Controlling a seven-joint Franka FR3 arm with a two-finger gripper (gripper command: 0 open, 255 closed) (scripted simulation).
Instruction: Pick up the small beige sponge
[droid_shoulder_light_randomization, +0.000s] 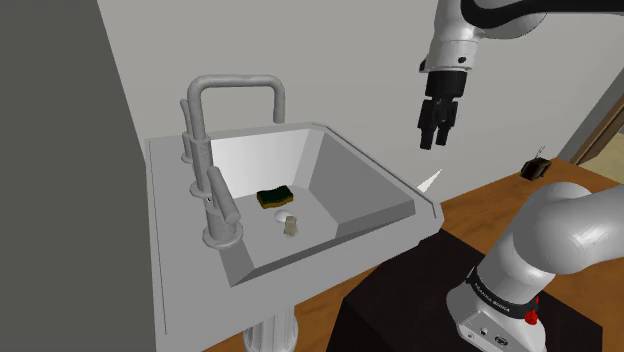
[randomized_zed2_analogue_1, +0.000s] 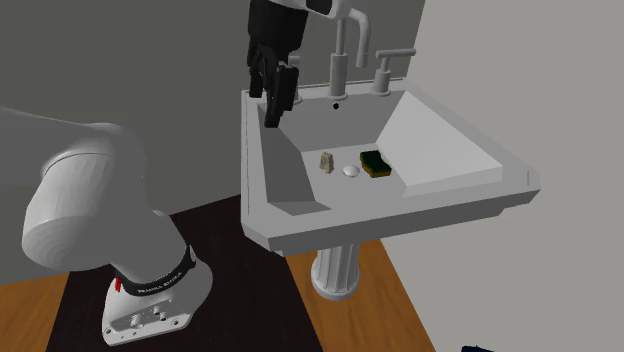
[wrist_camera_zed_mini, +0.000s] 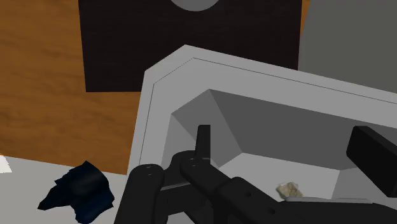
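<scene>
Gripper (droid_shoulder_light_randomization: 437, 140), fingers set wide apart and holding nothing, hangs high above the near rim of the sink (droid_shoulder_light_randomization: 330, 252). The beige sponge (droid_shoulder_light_randomization: 290, 226) lies well below the hand and further out, on the basin floor just beside the drain (droid_shoulder_light_randomization: 280, 216). A green sponge (droid_shoulder_light_randomization: 274, 198) lies beyond it, so the coming move is judged a forward descent into the basin

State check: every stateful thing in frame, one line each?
tool: open, empty, raised over the sink edge.
small beige sponge: upright on the sink floor, not held.
green-and-yellow sponge: flat on the sink floor, not held.
faucet: no water running.
</scene>
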